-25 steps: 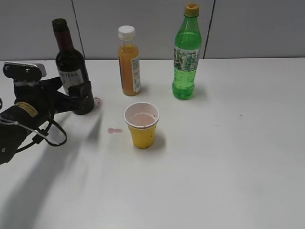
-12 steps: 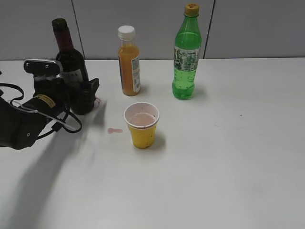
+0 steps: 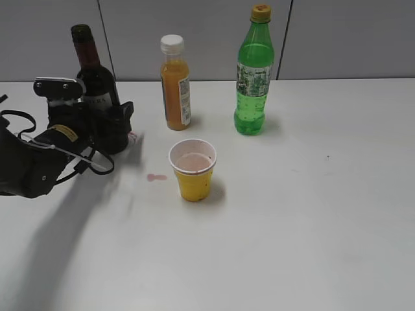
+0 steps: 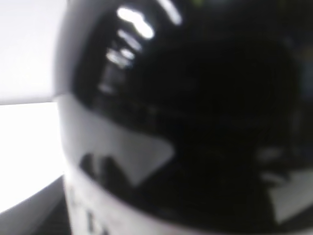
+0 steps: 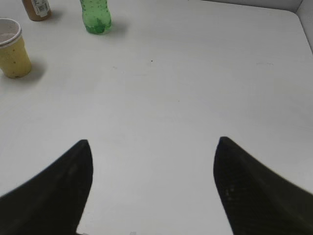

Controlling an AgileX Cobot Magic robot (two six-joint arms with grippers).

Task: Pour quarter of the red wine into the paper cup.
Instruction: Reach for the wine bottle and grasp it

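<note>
The red wine [image 3: 95, 83], a dark bottle with a maroon neck and a white label, stands upright at the far left of the table. Its glass and label [image 4: 161, 122] fill the left wrist view, blurred. My left gripper [image 3: 107, 129] is at the bottle's lower body with one finger [image 3: 124, 123] against its right side; the other finger is hidden, so I cannot tell whether the grip is closed. The yellow paper cup [image 3: 192, 170] stands to the right of the bottle, pinkish inside, and also shows in the right wrist view [image 5: 12, 49]. My right gripper [image 5: 154, 141] is open and empty over bare table.
An orange juice bottle [image 3: 176, 84] with a white cap and a green soda bottle [image 3: 253, 78] stand at the back of the white table [image 3: 311, 214]. A small pink stain [image 3: 155, 177] lies left of the cup. The table's far right corner shows in the right wrist view [image 5: 298, 19].
My left arm has moved forward and right, bringing the gripper closer around the wine bottle's base. In the last half second it shifted only slightly. The bottle and the cup have not moved.
</note>
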